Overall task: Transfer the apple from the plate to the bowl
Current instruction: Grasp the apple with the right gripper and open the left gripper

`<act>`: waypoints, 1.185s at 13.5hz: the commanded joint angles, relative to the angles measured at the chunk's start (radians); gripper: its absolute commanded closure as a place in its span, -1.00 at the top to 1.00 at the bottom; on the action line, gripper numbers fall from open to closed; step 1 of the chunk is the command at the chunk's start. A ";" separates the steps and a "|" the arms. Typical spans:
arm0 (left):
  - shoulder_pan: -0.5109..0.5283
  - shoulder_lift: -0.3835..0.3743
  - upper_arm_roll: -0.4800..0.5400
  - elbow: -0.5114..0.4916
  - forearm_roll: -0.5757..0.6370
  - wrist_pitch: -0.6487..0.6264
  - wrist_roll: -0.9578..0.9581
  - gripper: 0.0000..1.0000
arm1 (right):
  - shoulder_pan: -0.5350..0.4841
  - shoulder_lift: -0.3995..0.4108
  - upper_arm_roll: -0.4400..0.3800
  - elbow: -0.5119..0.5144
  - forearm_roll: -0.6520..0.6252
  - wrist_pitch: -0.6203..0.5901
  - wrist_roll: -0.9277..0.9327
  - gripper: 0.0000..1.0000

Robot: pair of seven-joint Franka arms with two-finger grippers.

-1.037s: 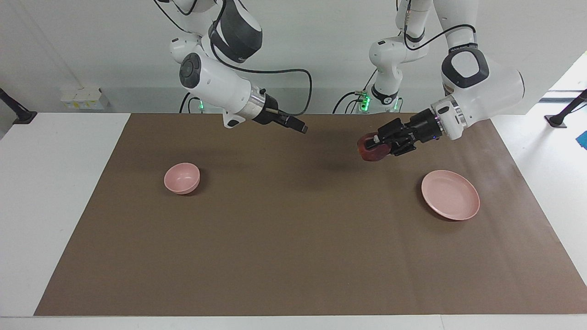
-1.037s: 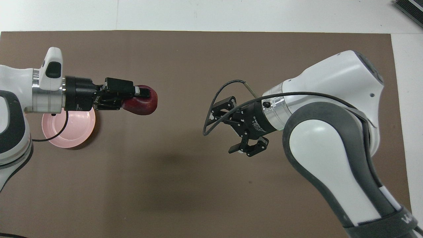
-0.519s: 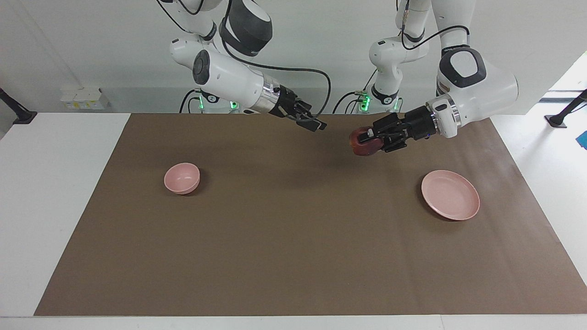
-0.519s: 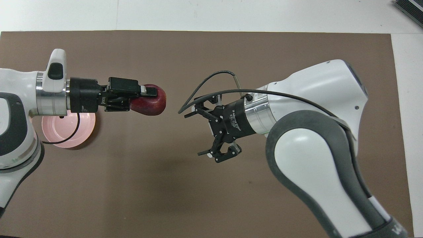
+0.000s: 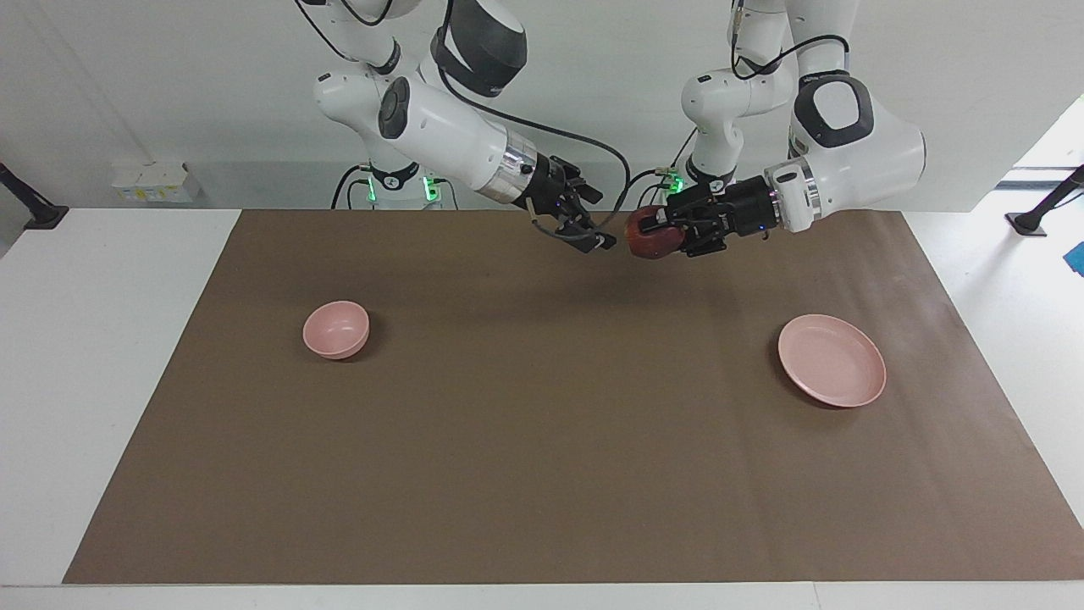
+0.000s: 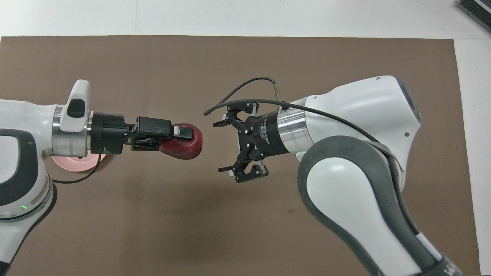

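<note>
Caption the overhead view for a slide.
Left gripper presents the apple to the open right gripper above the table's middle.

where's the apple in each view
Facing view: the apple is top centre, held in the left gripper, in the air.
Overhead view: the apple is mid-height, toward the picture's left.
Shared landmark: the open right gripper facing it, apart from it; overhead.

Glossy white arms (image 5: 440,127) with grey joint panels, silver wrist rings, black cables.
</note>
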 commanded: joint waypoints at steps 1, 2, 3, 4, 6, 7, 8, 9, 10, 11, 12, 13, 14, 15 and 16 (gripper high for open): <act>-0.014 -0.034 0.016 -0.032 -0.030 -0.010 0.019 -1.00 | -0.009 0.008 0.007 -0.007 0.004 0.088 0.065 1.00; -0.028 -0.033 0.017 -0.031 -0.030 -0.002 0.019 -1.00 | -0.001 0.012 0.008 -0.007 0.004 0.125 0.078 1.00; -0.042 -0.033 0.017 -0.032 -0.030 0.010 0.019 -1.00 | 0.004 0.018 0.010 -0.007 0.004 0.133 0.078 1.00; -0.055 -0.033 0.017 -0.032 -0.030 0.031 0.019 -1.00 | 0.010 0.021 0.008 -0.007 0.004 0.135 0.079 1.00; -0.088 -0.033 0.017 -0.032 -0.030 0.074 0.019 -1.00 | 0.014 0.028 0.010 -0.007 0.005 0.141 0.087 1.00; -0.097 -0.033 0.017 -0.032 -0.030 0.090 0.019 -1.00 | 0.027 0.028 0.010 -0.005 0.005 0.141 0.087 1.00; -0.102 -0.033 0.017 -0.032 -0.030 0.100 0.019 -1.00 | 0.028 0.028 0.010 -0.005 0.005 0.139 0.087 1.00; -0.102 -0.031 0.017 -0.031 -0.030 0.113 0.019 -1.00 | 0.037 0.028 0.010 -0.005 0.005 0.141 0.087 1.00; -0.103 -0.030 0.017 -0.031 -0.030 0.131 0.019 -1.00 | 0.047 0.028 0.010 -0.005 0.007 0.142 0.087 1.00; -0.118 -0.027 0.016 -0.031 -0.030 0.148 0.019 -1.00 | 0.050 0.028 0.010 -0.005 0.007 0.142 0.087 1.00; -0.129 -0.027 0.016 -0.032 -0.030 0.171 0.019 -1.00 | 0.053 0.028 0.010 -0.005 0.007 0.139 0.087 1.00; -0.131 -0.022 0.016 -0.028 -0.030 0.195 0.019 -1.00 | 0.057 0.028 0.010 -0.003 0.007 0.139 0.087 1.00; -0.131 -0.021 0.016 -0.026 -0.030 0.203 0.019 -1.00 | 0.066 0.026 0.010 -0.003 0.007 0.139 0.082 1.00; -0.131 -0.024 0.016 -0.029 -0.030 0.194 0.018 -1.00 | 0.073 0.026 0.010 -0.003 0.007 0.139 0.079 1.00; -0.131 -0.025 0.016 -0.031 -0.030 0.194 0.018 -1.00 | 0.073 0.026 0.010 -0.003 0.007 0.139 0.079 1.00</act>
